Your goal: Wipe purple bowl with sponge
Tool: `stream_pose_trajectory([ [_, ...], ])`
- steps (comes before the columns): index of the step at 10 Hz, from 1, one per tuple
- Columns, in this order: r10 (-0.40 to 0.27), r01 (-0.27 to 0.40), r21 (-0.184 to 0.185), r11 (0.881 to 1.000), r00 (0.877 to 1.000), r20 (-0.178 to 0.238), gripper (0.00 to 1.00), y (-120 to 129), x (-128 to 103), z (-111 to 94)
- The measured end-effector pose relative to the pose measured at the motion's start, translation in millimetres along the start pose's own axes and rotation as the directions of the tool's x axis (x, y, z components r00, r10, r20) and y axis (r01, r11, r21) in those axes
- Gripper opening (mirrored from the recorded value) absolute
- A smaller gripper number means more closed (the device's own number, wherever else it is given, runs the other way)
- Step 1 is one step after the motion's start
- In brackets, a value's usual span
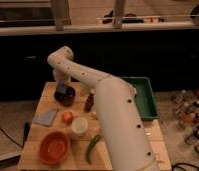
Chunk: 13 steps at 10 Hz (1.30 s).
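Note:
The purple bowl [67, 96] sits at the back left of the wooden table [38, 131]. My gripper [62, 90] reaches down from the white arm [93, 82] toward the bowl's left rim. It is shut on the small blue-grey sponge [61, 88], which is held above the bowl. The arm hides the table's right part.
A flat blue-grey cloth [45, 118], an orange fruit [67, 117], a white cup [79, 125], an orange bowl [54, 147] and a green pepper [92, 148] lie in front. A bunch of dark red grapes lies right of the bowl. A green tray [144, 97] and spice jars [193, 110] are at the right.

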Motion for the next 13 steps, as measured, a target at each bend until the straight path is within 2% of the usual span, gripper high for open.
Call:
stream_pose_trajectory([
  [2,-0.051,0.051,0.002,0.999,0.998,0.032,0.00,-3.0,-19.0,-2.8],
  [5,-0.107,0.108,-0.018,0.994,0.992,0.073,0.00,8.9,-45.3,-11.5],
  [7,-0.124,0.128,-0.039,0.991,0.987,0.103,0.00,15.5,-54.4,-13.5],
  [8,-0.122,0.128,-0.048,0.991,0.986,0.112,0.00,19.3,-55.3,-14.2],
  [10,-0.097,0.110,-0.089,0.990,0.987,0.131,0.00,34.5,-52.8,-12.8],
  [13,-0.021,0.040,-0.154,0.987,0.992,0.122,0.00,52.8,-36.9,-9.2],
])
